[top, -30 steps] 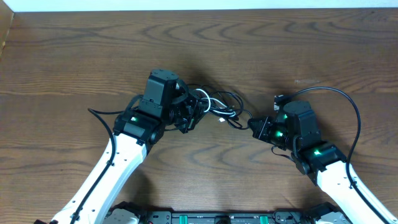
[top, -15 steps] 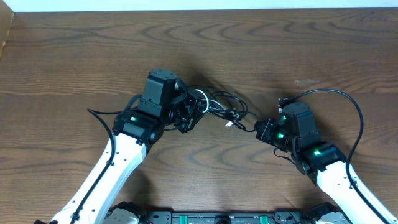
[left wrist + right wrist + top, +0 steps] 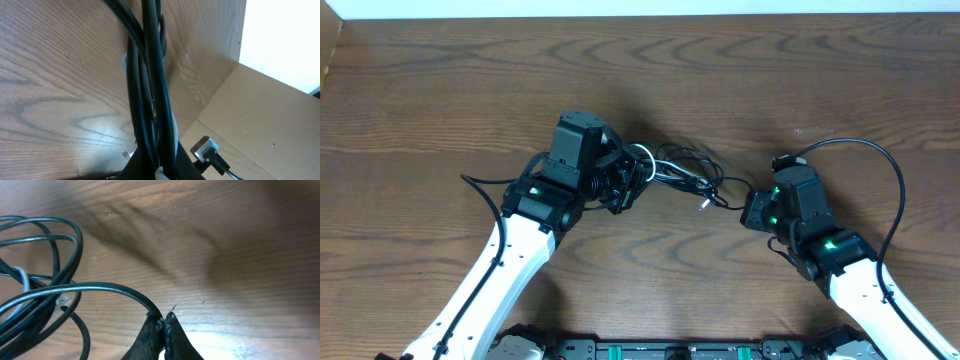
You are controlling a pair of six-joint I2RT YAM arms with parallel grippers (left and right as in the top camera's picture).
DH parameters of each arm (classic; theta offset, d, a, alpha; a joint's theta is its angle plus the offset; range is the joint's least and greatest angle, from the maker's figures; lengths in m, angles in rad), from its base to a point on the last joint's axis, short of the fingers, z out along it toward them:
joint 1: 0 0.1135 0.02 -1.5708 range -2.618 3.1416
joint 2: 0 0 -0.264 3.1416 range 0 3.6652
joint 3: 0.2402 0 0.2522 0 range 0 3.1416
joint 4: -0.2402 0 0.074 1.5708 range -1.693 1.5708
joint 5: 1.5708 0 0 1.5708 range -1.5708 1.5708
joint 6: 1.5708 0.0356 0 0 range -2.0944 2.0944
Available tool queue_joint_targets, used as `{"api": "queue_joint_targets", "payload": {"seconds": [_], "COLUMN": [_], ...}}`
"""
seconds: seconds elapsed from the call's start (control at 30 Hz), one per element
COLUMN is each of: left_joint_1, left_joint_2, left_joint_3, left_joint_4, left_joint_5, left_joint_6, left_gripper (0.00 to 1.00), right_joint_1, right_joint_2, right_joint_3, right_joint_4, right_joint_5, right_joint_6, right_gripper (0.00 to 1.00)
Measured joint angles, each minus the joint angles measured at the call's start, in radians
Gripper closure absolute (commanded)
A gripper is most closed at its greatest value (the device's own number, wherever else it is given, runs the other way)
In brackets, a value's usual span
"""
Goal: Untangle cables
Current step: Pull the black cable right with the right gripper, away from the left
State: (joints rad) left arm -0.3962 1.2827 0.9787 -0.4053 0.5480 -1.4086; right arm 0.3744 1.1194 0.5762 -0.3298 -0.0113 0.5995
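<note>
Over the last second the right tool (image 3: 750, 210) has drawn back toward its own side, away from the left tool (image 3: 625, 185). It is pinched shut on a strand of the thin black cable (image 3: 685, 160), and the right wrist view shows that strand arching straight out of the closed tips. The left tool has not moved and is clamped narrow on the small looped bundle (image 3: 655, 168), where the short thin white cable (image 3: 645, 158) curls. The pull has drawn the loops out longer, and a small white plug end (image 3: 704, 205) has slid rightward with them. This looks like early progress, as one black strand is coming free but the loops still cross near the left tool.

The dark brown wood-grain bench (image 3: 770, 80) is otherwise bare. A white wall (image 3: 620, 8) runs along its far edge, and a tan cardboard panel (image 3: 260, 110) stands at one side.
</note>
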Motion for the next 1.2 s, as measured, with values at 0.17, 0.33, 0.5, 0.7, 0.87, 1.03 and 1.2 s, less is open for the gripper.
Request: {"api": "queue_joint_targets", "payload": {"seconds": [0.17,0.33,0.5,0.7,0.87,1.03,1.2], "left_joint_1": [0.000,0.000,0.000,-0.003,-0.003,-0.003,-0.003], "left_joint_2": [0.000,0.000,0.000,0.000,0.000,0.000,0.000], "left_joint_3": [0.000,0.000,0.000,0.000,0.000,0.000,0.000], "left_joint_4": [-0.001,-0.002,-0.002,-0.002,-0.002,-0.002,-0.002], "left_joint_5": [0.001,0.003,0.008,0.015,0.015,0.016,0.015], "left_joint_6": [0.000,0.000,0.000,0.000,0.000,0.000,0.000], "left_gripper": [0.92,0.92,0.92,0.92,0.92,0.92,0.92], "right_joint_1": [0.000,0.000,0.000,0.001,0.001,0.001,0.001], "right_joint_2": [0.000,0.000,0.000,0.000,0.000,0.000,0.000], "right_joint_3": [0.000,0.000,0.000,0.002,0.002,0.002,0.002], "right_joint_4": [-0.028,-0.041,-0.074,-0.092,-0.074,-0.068,-0.034], "right_joint_5": [0.039,0.058,0.115,0.199,0.232,0.245,0.258], "right_joint_6": [-0.084,-0.150,-0.198,-0.251,-0.343,-0.471,-0.601], "right_gripper": [0.99,0.99,0.99,0.99,0.99,0.99,0.99]}}
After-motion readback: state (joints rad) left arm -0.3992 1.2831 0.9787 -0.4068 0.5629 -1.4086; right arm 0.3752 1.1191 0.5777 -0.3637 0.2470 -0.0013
